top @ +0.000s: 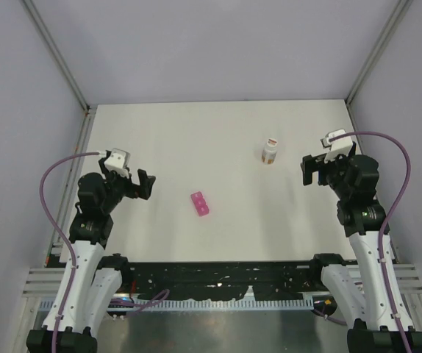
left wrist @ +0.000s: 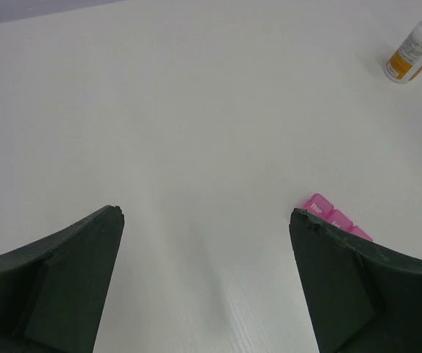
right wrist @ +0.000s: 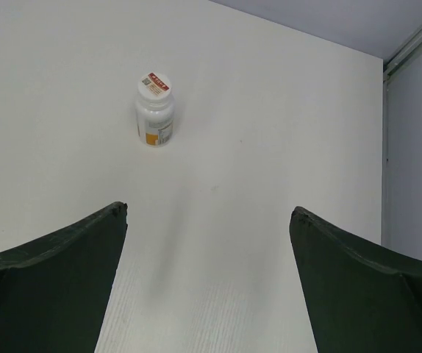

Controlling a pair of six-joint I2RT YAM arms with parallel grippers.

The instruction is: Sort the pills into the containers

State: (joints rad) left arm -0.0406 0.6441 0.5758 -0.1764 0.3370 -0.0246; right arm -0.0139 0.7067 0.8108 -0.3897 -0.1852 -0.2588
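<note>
Pink pill box lies flat on the white counter, approx. mid-counter and slightly toward the near edge, touching nothing. In the left wrist view the pill box peeks out just past the right-hand finger and is partly hidden by it. One lid has print on it, too small to read. White bottle w/ orange label and red-marked cap stands upright, farther back and to the right of the box, well apart from it. It also shows at the top right corner of the left wrist view. Left arm sits at the left side, jaws wide apart w/ nothing between them, over bare counter, box near on their right. Right arm sits at the right side, jaws likewise wide apart and holding nothing. In the right wrist view the bottle stands beyond them to the left, not touching.
</note>
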